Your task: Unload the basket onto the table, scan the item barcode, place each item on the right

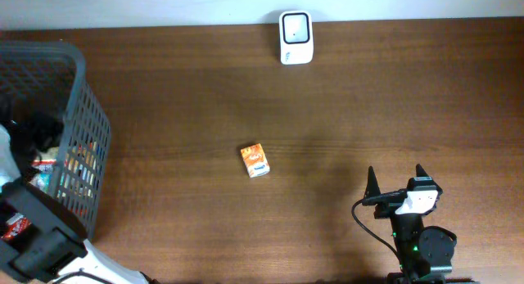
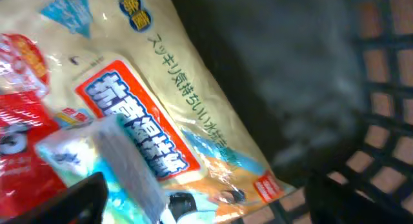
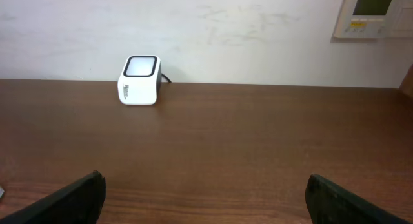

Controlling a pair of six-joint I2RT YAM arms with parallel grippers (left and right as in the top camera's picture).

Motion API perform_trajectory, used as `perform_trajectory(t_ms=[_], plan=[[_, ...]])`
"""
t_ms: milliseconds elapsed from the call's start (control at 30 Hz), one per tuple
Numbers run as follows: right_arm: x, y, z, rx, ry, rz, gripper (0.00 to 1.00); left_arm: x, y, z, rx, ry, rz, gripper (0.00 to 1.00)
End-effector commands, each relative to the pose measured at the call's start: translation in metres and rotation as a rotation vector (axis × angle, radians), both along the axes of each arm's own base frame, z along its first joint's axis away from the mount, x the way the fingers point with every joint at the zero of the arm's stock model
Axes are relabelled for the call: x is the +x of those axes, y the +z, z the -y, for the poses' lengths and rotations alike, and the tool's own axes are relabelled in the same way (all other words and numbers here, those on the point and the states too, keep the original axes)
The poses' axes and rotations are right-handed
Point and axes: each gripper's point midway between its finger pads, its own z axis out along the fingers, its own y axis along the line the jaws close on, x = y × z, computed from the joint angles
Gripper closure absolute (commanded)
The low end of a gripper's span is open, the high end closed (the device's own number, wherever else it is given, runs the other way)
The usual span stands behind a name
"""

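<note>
Your left wrist view shows inside the basket (image 1: pixel 78 112): a cream pack of wet wipes; overhead, the small box (image 1: pixel 255 160) lies mid-table, the scanner (image 1: pixel 295 37) at the far edge. Your left gripper (image 2: pixel 206 201) and right gripper (image 3: pixel 206 198) both stand wide, holding nothing.

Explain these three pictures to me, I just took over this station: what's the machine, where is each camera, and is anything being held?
Two robot arms work at a wooden table. The top view looks straight down. The right pincer stands open over the table near the front edge, holding nothing. The left arm reaches into the grey basket. A small orange box lies mid-table, and the white scanner stands at the far edge. The right wrist camera looks across the table at that scanner. The left wrist camera is inside the basket, close over a pack of wet wipes; its pincer is open, gripping nothing yet.
</note>
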Motion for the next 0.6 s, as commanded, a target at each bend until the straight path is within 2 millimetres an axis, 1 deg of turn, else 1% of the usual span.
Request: perform_trajectory(t_ms=[0, 133, 200, 300, 367, 433, 467, 500, 567], plan=[[0.0, -0.003, 0.0, 0.001, 0.0, -0.004, 0.01, -0.016, -0.016, 0.002, 0.003, 0.061, -0.067, 0.08], [0.0, -0.003, 0.0, 0.001, 0.0, -0.004, 0.01, -0.034, -0.016, 0.004, 0.009, 0.069, -0.146, 0.05], [0.0, -0.003, 0.0, 0.001, 0.0, -0.004, 0.02, -0.036, -0.016, 0.004, 0.012, 0.07, -0.153, 0.0], [0.0, -0.003, 0.0, 0.001, 0.0, -0.004, 0.01, -0.034, -0.016, 0.004, 0.011, 0.069, -0.144, 0.01], [0.0, -0.003, 0.0, 0.001, 0.0, -0.004, 0.01, -0.03, -0.017, 0.011, -0.031, 0.061, -0.123, 0.01], [0.0, -0.003, 0.0, 0.001, 0.0, -0.004, 0.01, -0.038, -0.017, 0.018, -0.057, 0.06, -0.156, 0.01], [0.0, -0.003, 0.0, 0.001, 0.0, -0.004, 0.01, -0.041, -0.015, 0.018, -0.06, 0.064, -0.161, 0.0], [0.0, -0.003, 0.0, 0.001, 0.0, -0.004, 0.01, -0.046, -0.007, 0.019, -0.058, 0.071, -0.158, 0.01], [0.0, -0.003, 0.0, 0.001, 0.0, -0.004, 0.02, -0.048, 0.006, 0.019, -0.038, 0.074, -0.135, 0.01]])
